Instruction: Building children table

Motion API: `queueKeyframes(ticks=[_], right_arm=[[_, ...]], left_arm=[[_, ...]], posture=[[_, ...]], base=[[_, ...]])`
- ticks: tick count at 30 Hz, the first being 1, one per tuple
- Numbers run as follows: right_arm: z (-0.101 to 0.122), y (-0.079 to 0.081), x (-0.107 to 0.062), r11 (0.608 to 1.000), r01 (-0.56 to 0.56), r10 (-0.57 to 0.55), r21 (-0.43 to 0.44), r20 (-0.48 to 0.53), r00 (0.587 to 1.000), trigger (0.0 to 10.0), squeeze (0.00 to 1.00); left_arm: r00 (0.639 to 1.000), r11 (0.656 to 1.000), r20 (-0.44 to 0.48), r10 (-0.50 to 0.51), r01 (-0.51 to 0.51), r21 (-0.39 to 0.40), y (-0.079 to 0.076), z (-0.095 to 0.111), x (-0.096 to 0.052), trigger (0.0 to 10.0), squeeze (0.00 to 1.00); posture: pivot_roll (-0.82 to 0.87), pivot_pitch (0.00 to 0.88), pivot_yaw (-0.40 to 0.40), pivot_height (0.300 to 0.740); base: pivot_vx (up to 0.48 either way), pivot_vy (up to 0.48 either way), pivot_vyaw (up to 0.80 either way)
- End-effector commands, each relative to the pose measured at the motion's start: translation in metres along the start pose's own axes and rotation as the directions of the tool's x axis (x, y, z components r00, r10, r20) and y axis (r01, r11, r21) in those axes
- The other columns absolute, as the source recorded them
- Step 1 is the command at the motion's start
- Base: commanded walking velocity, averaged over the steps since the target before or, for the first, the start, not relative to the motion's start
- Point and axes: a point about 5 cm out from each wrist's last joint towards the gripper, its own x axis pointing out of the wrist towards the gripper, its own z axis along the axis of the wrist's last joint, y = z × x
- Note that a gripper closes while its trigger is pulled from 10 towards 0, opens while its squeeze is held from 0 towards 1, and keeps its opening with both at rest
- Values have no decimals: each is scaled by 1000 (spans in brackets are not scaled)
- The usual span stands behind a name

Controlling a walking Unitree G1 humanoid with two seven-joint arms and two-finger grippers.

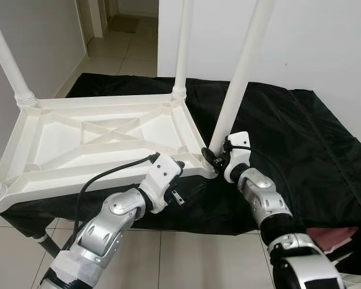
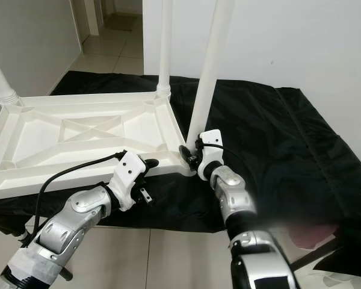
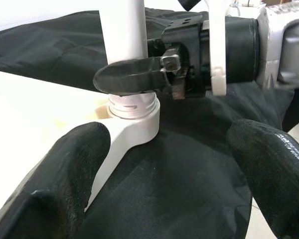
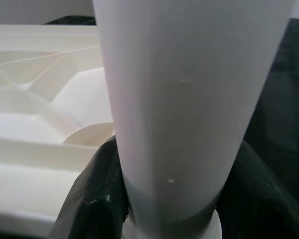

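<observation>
The white table [image 1: 102,141] lies upside down on a black cloth [image 1: 289,138], the cloth showing in front of its near edge. The right gripper [image 1: 212,158] is clenched around the near right leg [image 1: 240,72] just above its corner socket. The left gripper [image 3: 159,174] waits beside that corner, fingers spread apart. No writing shows anywhere.

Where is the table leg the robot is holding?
In the left eye view, the table leg stands at the upturned white table's near right corner, its base clamped by the right gripper, above the black cloth.
</observation>
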Motion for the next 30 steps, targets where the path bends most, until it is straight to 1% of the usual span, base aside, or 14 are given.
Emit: queueKeyframes(ticks=[1,2,3,4,6,7,8,10,13,19,20,25,26,30], right_arm=[[-10,-2,-4,993,114,-113,35,-45,993,10000,0],[-10,-2,-4,993,114,-113,35,-45,993,10000,0],[-11,3,-5,977,207,-205,55,-47,978,10000,0],[-11,3,-5,977,207,-205,55,-47,978,10000,0],[-12,5,-6,962,264,-261,70,-49,964,10000,0],[-11,9,-6,942,325,-322,89,-43,946,10000,0],[-11,9,-6,942,325,-322,89,-43,946,10000,0],[-8,14,-6,917,377,-375,134,-40,926,10000,0],[-2,22,-4,925,352,-354,141,-16,935,10000,0],[0,24,-5,932,338,-341,133,-2,940,10000,0],[1,24,-6,933,331,-335,142,7,942,10000,1000],[4,24,-8,935,321,-329,149,31,944,10000,1000],[5,19,-10,937,322,-331,135,45,943,10000,1000],[5,17,-11,936,331,-339,120,47,940,10000,1000]], left_arm=[[998,998,-5,-58,58,8,-3,0,0,10000,0],[998,998,-5,-58,58,8,-3,0,0,10000,0],[998,998,-6,-58,58,7,-3,0,0,10000,0],[998,998,-6,-58,58,7,-3,0,0,10000,0],[998,998,-6,-58,58,7,-3,-1,0,10000,0],[998,998,-7,-57,57,6,-4,-1,-1,10000,0],[998,998,-7,-57,57,6,-4,-1,-1,10000,0],[998,998,-7,-55,55,2,-4,-1,-1,10000,0],[998,998,-12,-57,57,-2,-5,-3,-2,10000,0],[998,998,-15,-57,57,-1,-5,-3,-2,10000,0],[998,998,-14,-56,56,-1,-4,-3,-2,10000,0],[998,999,-10,-54,54,-1,-3,-2,-1,10000,0],[999,999,-7,-53,53,-2,-4,-2,0,10000,0],[999,999,-6,-53,53,-2,-4,-2,0,10000,0]], posture=[[47,2,-58,740],[47,2,-58,740],[51,3,-57,740],[51,3,-57,740],[53,3,-58,740],[58,5,-55,740],[58,5,-55,740],[57,8,-49,740],[57,5,-44,740],[61,1,-42,740],[61,1,-42,740],[62,0,-41,740],[62,0,-43,740],[62,0,-43,740]], base=[[0,0,0],[0,0,0],[0,0,0],[0,0,0],[0,0,0],[0,0,0],[0,0,0],[0,0,0],[0,0,0],[0,0,0],[0,0,0],[0,0,0],[0,0,0],[0,0,0]])
